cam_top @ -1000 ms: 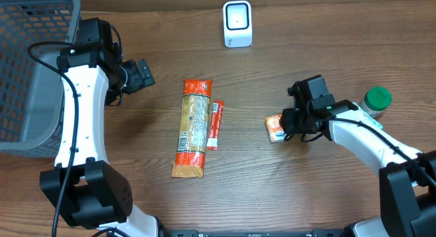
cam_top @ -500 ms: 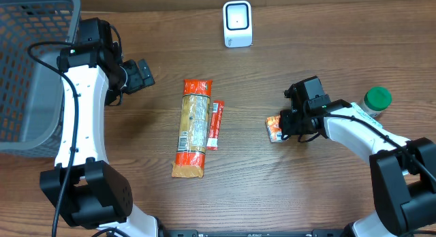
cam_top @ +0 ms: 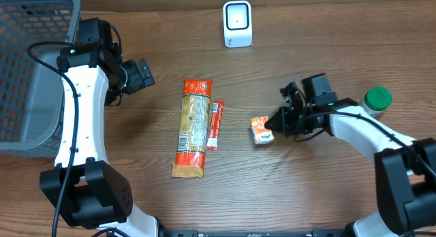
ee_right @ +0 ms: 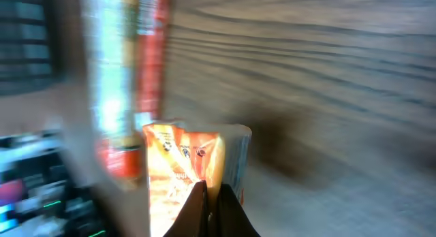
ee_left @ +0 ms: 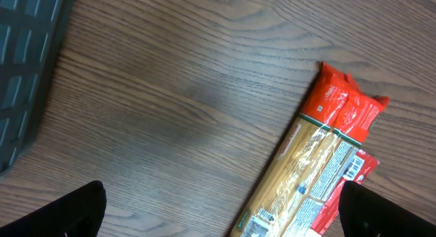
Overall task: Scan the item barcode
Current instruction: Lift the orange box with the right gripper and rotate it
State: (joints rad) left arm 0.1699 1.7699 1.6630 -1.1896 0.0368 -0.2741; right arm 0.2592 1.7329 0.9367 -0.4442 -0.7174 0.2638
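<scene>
The right tool [cam_top: 275,122] is pinched fully together on the near edge of the small orange packet [cam_top: 261,130], which sticks out ahead of its tips over the surface [cam_top: 320,189]. The wrist view shows the thin fingertips [ee_right: 204,204] gripping only the packet's lower margin. That looks like the main risk, since a soft wrapper held by its edge can droop, twist or slip out as the arm swings. The scanner [cam_top: 238,24] stands well away from this tool, off to one side and far from the packet. If the packet rotates in the pinch, the barcode could face away from the scanner window. I can't tell which face carries it, because the wrist view is blurred. The pasta pack [cam_top: 193,128] and red stick [cam_top: 215,125] lie just ahead of the packet, so a low sweep could knock them. The left tool [cam_top: 144,73] is wide open and empty.
</scene>
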